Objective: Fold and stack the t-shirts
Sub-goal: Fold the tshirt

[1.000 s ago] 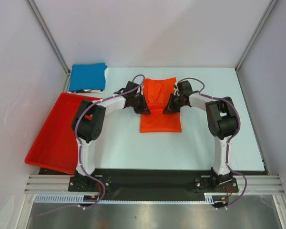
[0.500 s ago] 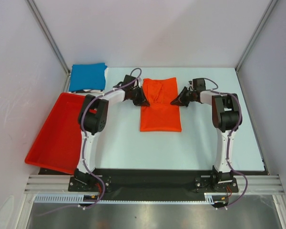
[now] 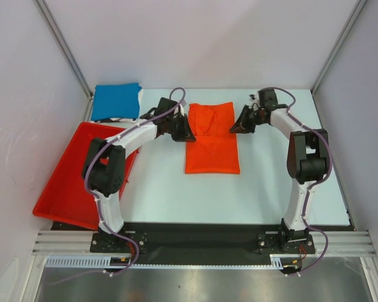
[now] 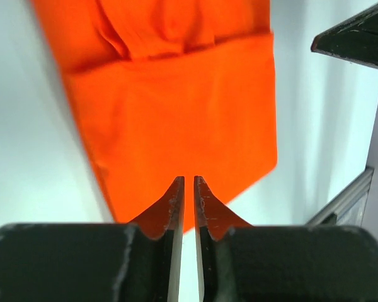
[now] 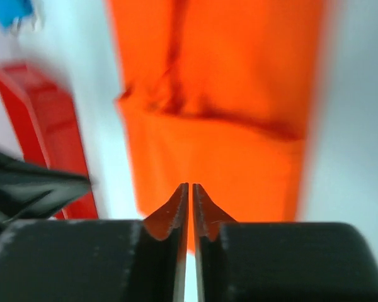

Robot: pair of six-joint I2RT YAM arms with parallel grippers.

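- The orange t-shirt [image 3: 212, 151] lies folded into a narrow rectangle in the middle of the table [image 3: 277, 189]. Its far half is creased, and its near half is flat with straight side edges.
- The left gripper [image 3: 188, 134] sits at the shirt's left edge. Its fingers are drawn together to a thin slit with nothing between them, and I cannot tell whether it touches the cloth.
- The right gripper [image 3: 234, 129] sits just off the right edge, fingers likewise together and empty.
- Bare table lies on the near side of the shirt and to its right.
- A folded blue t-shirt [image 3: 116, 100] lies in the far-left corner, well apart from the orange one.
- A red bin [image 3: 69, 182] sits askew along the left side.
- Pale walls [image 3: 195, 44] enclose three sides.
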